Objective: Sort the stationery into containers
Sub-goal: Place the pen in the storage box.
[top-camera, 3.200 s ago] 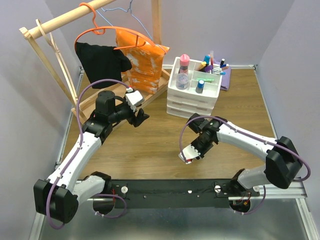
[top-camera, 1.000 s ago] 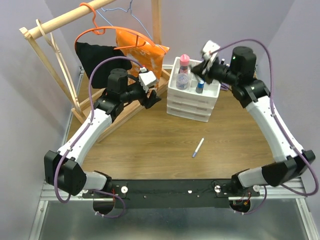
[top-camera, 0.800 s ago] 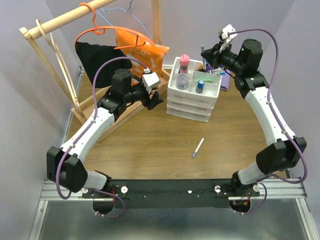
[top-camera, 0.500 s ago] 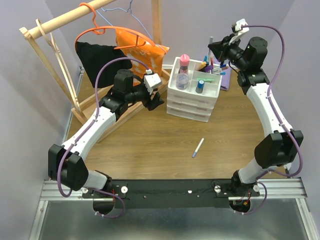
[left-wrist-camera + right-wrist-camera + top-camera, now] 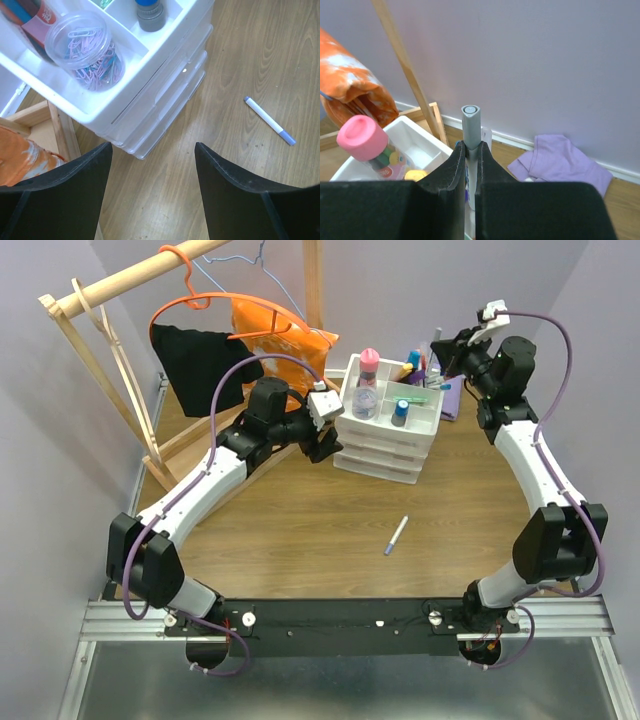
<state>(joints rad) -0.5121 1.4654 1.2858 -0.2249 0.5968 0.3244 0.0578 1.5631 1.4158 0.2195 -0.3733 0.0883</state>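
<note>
One grey-capped pen [image 5: 470, 122] stands upright, clenched in the right gripper [image 5: 469, 150], seemingly over the far right corner of the divided tray [image 5: 384, 425]. A second pen [image 5: 397, 535] lies slanted on the table [image 5: 290, 530] at frame centre, nearer the left gripper [image 5: 325, 435], whose fingers are spread and empty.

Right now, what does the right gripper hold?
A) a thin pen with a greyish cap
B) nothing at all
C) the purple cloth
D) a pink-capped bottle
A: in the right wrist view the right gripper is shut on a thin pen, whose greyish cap sticks up above the jaws.
</note>
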